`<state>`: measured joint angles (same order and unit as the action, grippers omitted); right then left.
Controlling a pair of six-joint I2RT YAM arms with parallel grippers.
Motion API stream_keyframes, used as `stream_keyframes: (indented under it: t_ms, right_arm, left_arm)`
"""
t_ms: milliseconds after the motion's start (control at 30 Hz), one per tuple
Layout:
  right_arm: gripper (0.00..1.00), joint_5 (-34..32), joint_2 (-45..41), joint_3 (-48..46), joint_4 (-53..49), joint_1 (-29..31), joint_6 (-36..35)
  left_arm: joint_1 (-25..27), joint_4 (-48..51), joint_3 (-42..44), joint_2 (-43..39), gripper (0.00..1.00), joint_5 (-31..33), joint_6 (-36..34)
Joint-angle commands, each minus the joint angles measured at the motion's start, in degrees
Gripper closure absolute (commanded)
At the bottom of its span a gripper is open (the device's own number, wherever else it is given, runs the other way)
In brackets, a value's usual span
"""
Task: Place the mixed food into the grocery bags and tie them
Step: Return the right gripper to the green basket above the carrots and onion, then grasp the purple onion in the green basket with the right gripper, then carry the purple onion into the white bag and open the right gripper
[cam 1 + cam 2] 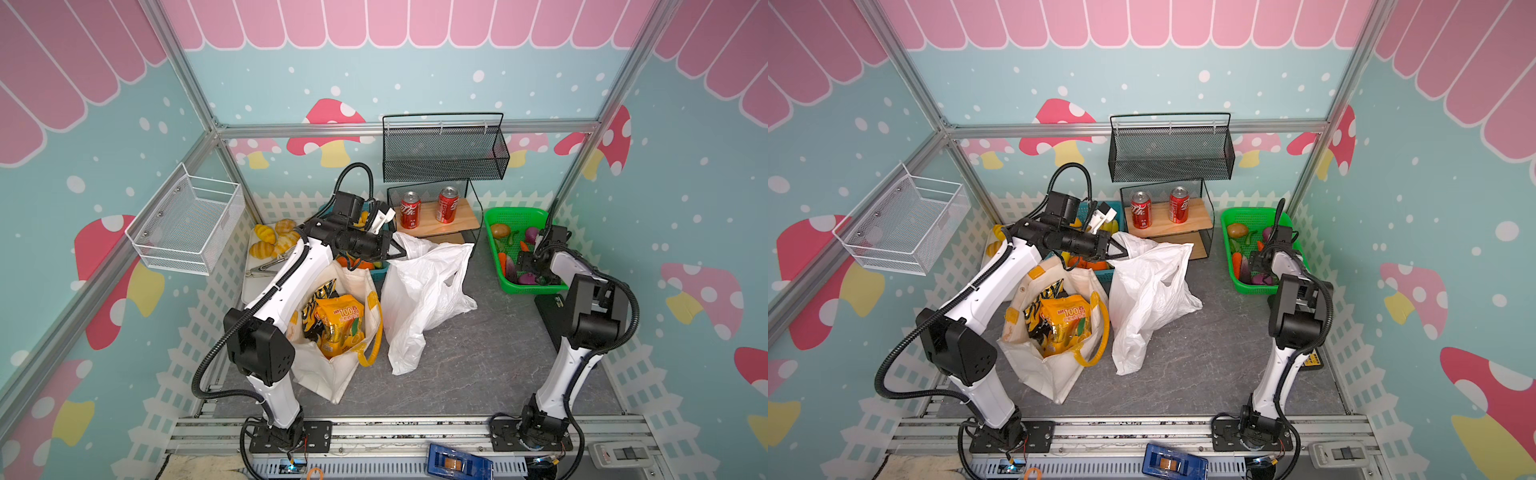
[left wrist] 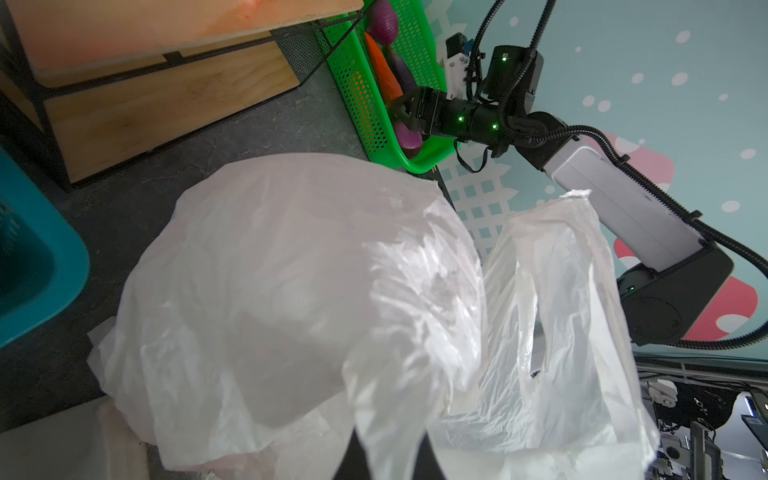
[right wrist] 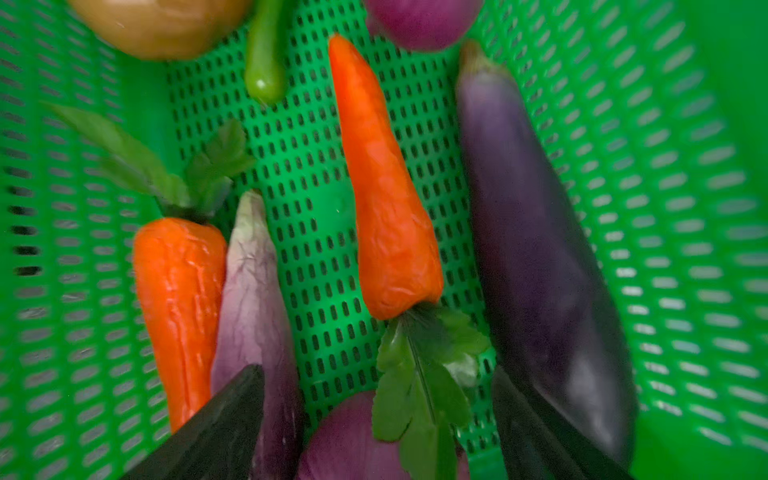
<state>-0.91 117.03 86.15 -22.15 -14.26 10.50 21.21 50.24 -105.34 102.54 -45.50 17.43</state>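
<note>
Inside the green basket [image 3: 665, 208], the right gripper [image 3: 376, 370] hangs with its fingers spread wide, gripping nothing. A carrot's [image 3: 386, 199] leafy top lies between them and its orange body points away beyond the tips. A dark eggplant [image 3: 540, 249] lies just beside one finger, a second carrot [image 3: 178, 291] near the other. Across the table, the left gripper [image 1: 398, 250] is pinched tight on the rim of the white plastic bag [image 1: 424, 299], which slumps below it. Under its arm the canvas tote [image 1: 328, 374] holds the orange-yellow packet [image 1: 338, 328] and the black-and-yellow packet [image 1: 312, 309].
</note>
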Motion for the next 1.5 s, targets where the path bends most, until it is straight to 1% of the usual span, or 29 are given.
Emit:
stream_keyframes:
  t_ms: [0,167,267,333,433,600,667,767,900,967,1000,1133,1200,1267,1367,1467]
  right_arm:
    - [0.1,-1.8,1.9,3.0,-6.0,-0.2,-1.4]
    - [0.12,-1.9,6.3,6.4,-11.5,-0.1,-1.7]
    - [0.14,-1.5,7.7,6.8,-12.1,-0.1,-1.8]
    - [0.17,-1.0,8.6,7.3,-12.2,-0.1,-1.9]
    - [0.26,-0.6,9.2,8.2,-11.6,-0.2,-2.0]
    - [0.49,1.8,5.6,8.0,-8.8,-0.1,-1.7]
    - [0.58,2.2,2.8,7.3,-7.4,-0.2,-1.2]
    - [0.66,4.5,-2.1,4.7,-4.3,-0.5,-0.1]
    - [0.69,8.1,-7.7,0.9,-0.2,-0.8,1.9]
    - [0.7,11.1,-11.4,-1.1,1.6,-0.8,2.9]
    - [0.71,12.9,-13.0,-2.7,2.9,-0.8,3.5]
    - [0.72,23.7,-23.0,-11.9,10.8,-0.2,8.7]
    - [0.72,29.4,-28.7,-17.0,13.9,1.3,11.1]
    - [0.72,32.2,-34.3,-21.5,14.3,4.2,11.8]
    - [0.71,33.0,-43.1,-27.3,11.6,10.2,10.6]
    - [0.71,33.1,-49.8,-32.3,11.2,15.6,11.1]
  left_arm:
    - [-0.2,-1.0,0.6,0.4,1.0,-0.7,-0.1]
    - [-0.2,-1.0,0.5,0.5,1.0,-0.7,-0.1]
    - [-0.2,-1.0,0.6,0.6,1.0,-0.6,0.0]
    - [-0.2,-1.0,0.6,0.6,1.0,-0.6,-0.1]
    - [-0.2,-1.0,0.6,0.6,1.0,-0.6,-0.1]
    - [-0.2,-1.0,0.7,0.7,1.0,-0.5,-0.1]
    - [-0.3,-1.0,0.6,0.6,1.0,-0.5,0.0]
    - [-0.3,-1.0,0.6,0.6,1.0,-0.5,-0.1]
    - [-0.3,-1.0,0.7,0.4,1.0,-0.5,-0.1]
    - [-0.3,-1.0,0.7,0.5,1.0,-0.6,-0.1]
    - [-0.3,-1.0,0.7,0.5,1.0,-0.5,0.0]
    - [-0.3,-1.0,0.6,0.6,1.0,-0.8,-0.1]
    - [-0.3,-1.0,0.6,0.7,1.0,-0.8,-0.1]
    - [-0.3,-1.0,0.6,0.6,1.0,-0.8,-0.1]
    - [-0.3,-1.0,0.7,0.6,1.0,-0.8,-0.2]
    - [-0.3,-1.0,0.7,0.6,1.0,-1.0,-0.2]
